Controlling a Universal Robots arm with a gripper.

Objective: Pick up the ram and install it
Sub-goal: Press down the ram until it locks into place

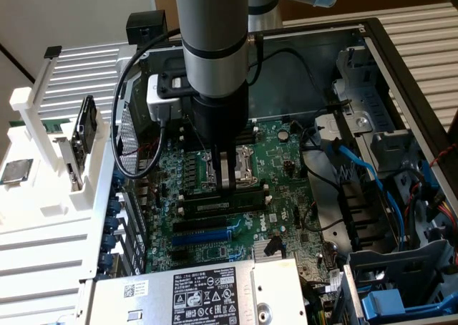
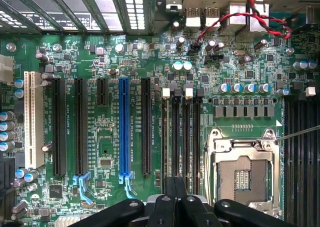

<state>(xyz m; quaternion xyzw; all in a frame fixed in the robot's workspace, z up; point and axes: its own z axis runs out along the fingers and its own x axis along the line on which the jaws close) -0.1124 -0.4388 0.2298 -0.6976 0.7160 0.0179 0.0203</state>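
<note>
In the exterior view my gripper (image 1: 225, 184) hangs straight down from the arm over the motherboard (image 1: 279, 217), its two fingers pressed together. The tips touch the top edge of a long dark stick with a pale label, which looks like the ram (image 1: 215, 206), standing on edge in the memory slots. In the wrist view the shut gripper (image 2: 175, 187) sits over the row of memory slots (image 2: 182, 137). There the ram is edge-on and hard to tell from the slots. Nothing is held between the fingers.
The open processor socket (image 2: 245, 179) lies right beside the memory slots. A blue expansion slot (image 2: 124, 127) and black ones run parallel to them. The case wall, blue cables (image 1: 358, 169) and drive cages are on the exterior view's right. A white rack (image 1: 43, 217) stands on its left, and the power supply (image 1: 207, 293) is in front.
</note>
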